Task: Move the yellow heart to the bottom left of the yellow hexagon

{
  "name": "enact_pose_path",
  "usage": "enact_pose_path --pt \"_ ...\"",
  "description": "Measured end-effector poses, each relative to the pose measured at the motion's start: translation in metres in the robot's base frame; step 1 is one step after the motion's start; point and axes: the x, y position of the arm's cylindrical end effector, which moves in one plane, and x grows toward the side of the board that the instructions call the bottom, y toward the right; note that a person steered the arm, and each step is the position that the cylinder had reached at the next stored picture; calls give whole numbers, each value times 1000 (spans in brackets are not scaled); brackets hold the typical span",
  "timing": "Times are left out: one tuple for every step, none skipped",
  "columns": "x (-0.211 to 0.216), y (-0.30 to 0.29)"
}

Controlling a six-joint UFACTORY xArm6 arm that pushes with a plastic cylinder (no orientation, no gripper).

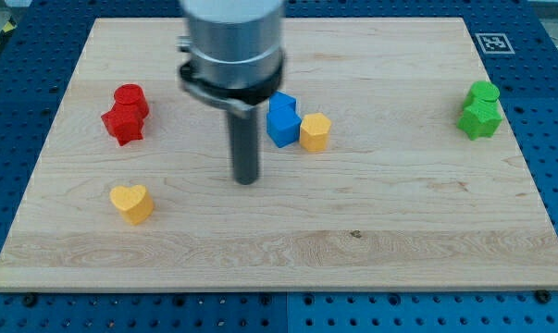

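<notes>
Yellow heart (131, 202) flat on counter, lower-left of my tip (247, 179); yellow hexagon (315, 132) upper-right, nearer.

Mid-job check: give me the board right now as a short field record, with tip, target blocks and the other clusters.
tip: my tip on bare wood, touching no block
yellow heart: toward the view's lower left, left of and below the tip
yellow hexagon: right of and above the tip, touching the blue blocks
red blocks: pair at the view's left
green blocks: pair at the view's right
board: wooden
</notes>
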Motion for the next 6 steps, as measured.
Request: enact_pose_path --pt "-1 -59" --pt "7 -106" --pt "30 -118" --pt "53 -91" --pt "58 -81" --pt "61 -131"
